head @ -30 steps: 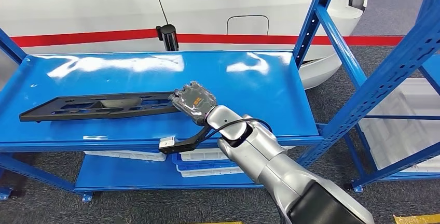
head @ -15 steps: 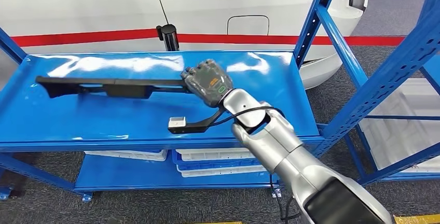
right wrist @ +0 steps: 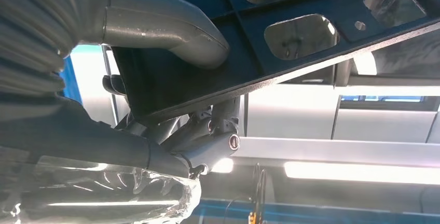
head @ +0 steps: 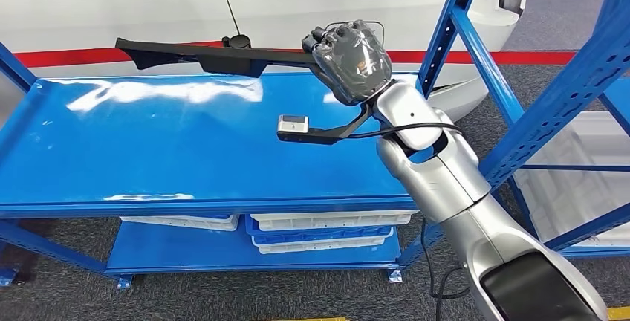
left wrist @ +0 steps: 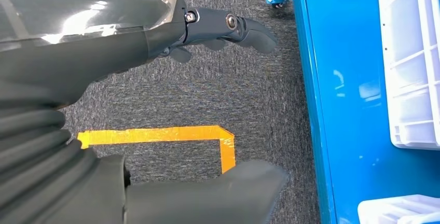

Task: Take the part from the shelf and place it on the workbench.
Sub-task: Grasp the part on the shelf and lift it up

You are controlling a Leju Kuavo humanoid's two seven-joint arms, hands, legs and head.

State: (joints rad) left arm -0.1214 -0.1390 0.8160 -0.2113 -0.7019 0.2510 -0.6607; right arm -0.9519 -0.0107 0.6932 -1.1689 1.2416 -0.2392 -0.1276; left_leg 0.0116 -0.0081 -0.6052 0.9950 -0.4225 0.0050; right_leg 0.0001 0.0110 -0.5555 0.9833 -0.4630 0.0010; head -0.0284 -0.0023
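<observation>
Head view, going left to right: the long black part (head: 215,55) runs out to the left of the right robot hand (head: 351,59), lifted clear above the blue shelf (head: 186,143) and roughly level, its far end toward the shelf's left side. The right robot hand grips the part's near end, fingers wrapped around it, with the silver arm (head: 431,165) rising from the lower right. Below the robot hand, on the lower shelf level, lie white trays (head: 319,232). Behind the robot hand stands a white car (head: 148,16) behind a red barrier belt. Right wrist view: the thumb (right wrist: 161,22) presses on the part's flat perforated face. Left wrist view: the left robot hand (left wrist: 155,105) hangs over grey carpet (left wrist: 207,89) with its fingers apart, holding nothing, near yellow floor tape (left wrist: 155,135).
</observation>
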